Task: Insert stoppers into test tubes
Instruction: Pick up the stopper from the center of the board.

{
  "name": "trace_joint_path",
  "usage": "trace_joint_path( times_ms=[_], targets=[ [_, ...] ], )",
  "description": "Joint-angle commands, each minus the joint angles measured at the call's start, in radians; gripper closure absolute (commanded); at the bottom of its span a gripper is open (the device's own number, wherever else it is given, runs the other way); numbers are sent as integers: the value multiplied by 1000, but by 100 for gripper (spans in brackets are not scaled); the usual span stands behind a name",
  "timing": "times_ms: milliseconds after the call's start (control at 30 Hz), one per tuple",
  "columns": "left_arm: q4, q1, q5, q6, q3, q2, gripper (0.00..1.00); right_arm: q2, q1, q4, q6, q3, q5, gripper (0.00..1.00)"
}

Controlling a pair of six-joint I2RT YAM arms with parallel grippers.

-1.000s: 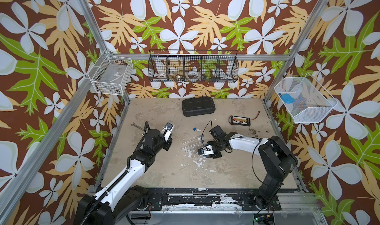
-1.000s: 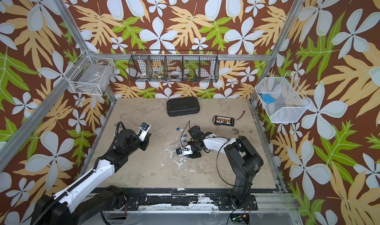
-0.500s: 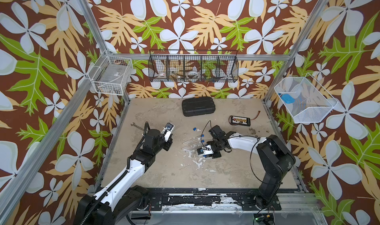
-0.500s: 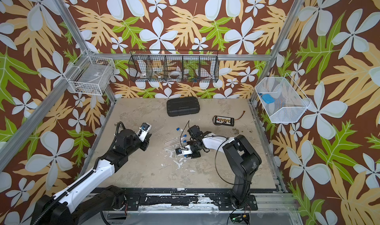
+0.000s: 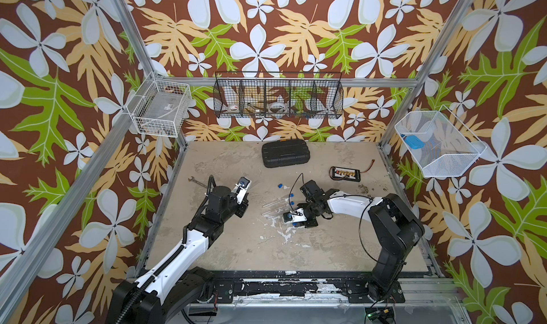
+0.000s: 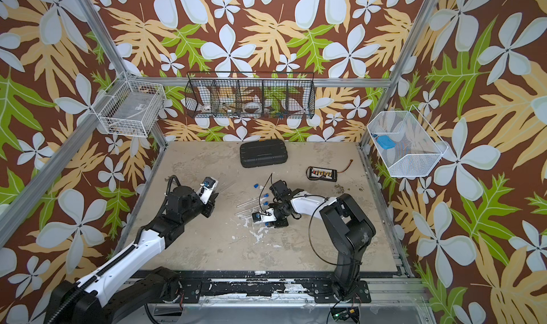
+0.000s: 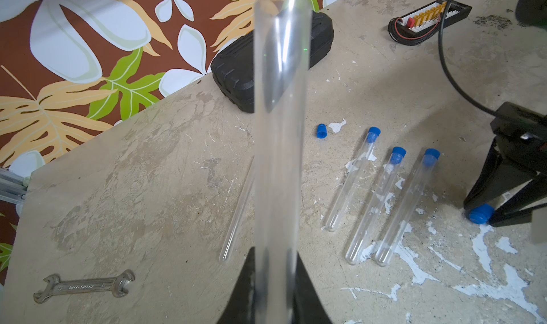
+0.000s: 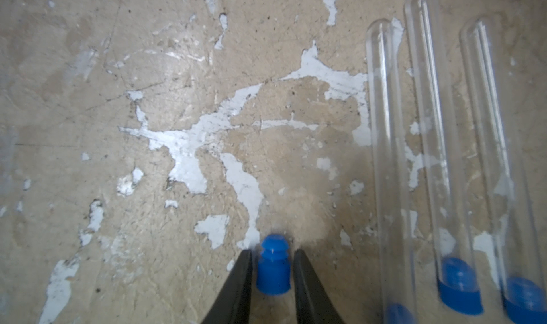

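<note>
Across the bench (image 5: 236, 248), in front of the black case (image 5: 285, 153) and off to its left, the left jaws pinch a bare test tube (image 7: 279, 130) held aloft, three stoppered test tubes (image 7: 376, 204) lie straight before the case, and farther from it the right jaws bracket a loose stopper (image 8: 273, 266), though I cannot tell if they grip it.

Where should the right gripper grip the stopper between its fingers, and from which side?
The stopper by its wide cap end, a finger on each side, from behind the cap as the right gripper stands. The narrower ribbed tip points away, free to enter the held tube.
</note>
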Motion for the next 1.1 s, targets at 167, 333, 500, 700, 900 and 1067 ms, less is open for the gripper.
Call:
trace_joint_path(
  times_ms=[167,333,500,700,900,1067],
  targets=[
    [4,-1,6,3,3,-2,100,2,1,-46,40,-12,61,72],
    [4,-1,8,5,4,-4,100,0,-2,-50,46,-7,71,72],
    [4,-1,12,5,4,-4,100,-5,-11,-56,52,-4,60,70],
    [5,0,14,4,3,-5,100,-5,-14,-62,57,-3,53,71],
    [6,-1,12,5,1,-6,100,5,-14,-63,64,3,36,72],
    [4,-1,12,7,1,-6,100,21,-14,-67,66,15,31,73]
  ],
)
